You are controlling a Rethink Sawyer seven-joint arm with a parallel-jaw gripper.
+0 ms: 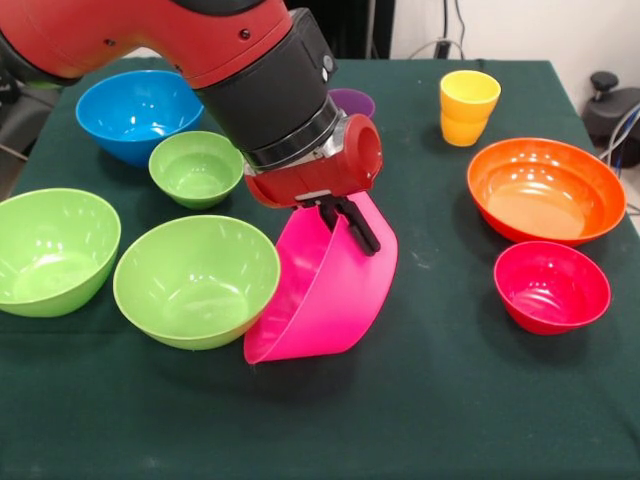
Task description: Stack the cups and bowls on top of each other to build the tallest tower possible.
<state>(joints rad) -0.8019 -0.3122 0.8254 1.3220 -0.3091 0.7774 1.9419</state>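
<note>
My gripper [358, 232] is shut on the upper rim of the large pink bowl [315, 300]. The bowl is tipped on its side, opening to the left, with its lower edge at the table next to a lime green bowl [195, 282]. Another large green bowl [52, 250] sits at the left and a small green one [197, 168] behind. The blue bowl [135, 112] is at the far left. The orange bowl [545, 190] and small red bowl [552, 287] are at the right. A yellow cup [469, 95] sits at the back right. The purple cup [354, 101] is half hidden behind my arm. No tower stands.
The dark green tablecloth [430, 400] covers the table. My thick red and black arm [260, 80] comes down over the middle and hides the table behind it. A black object [610, 105] sits off the table's right edge.
</note>
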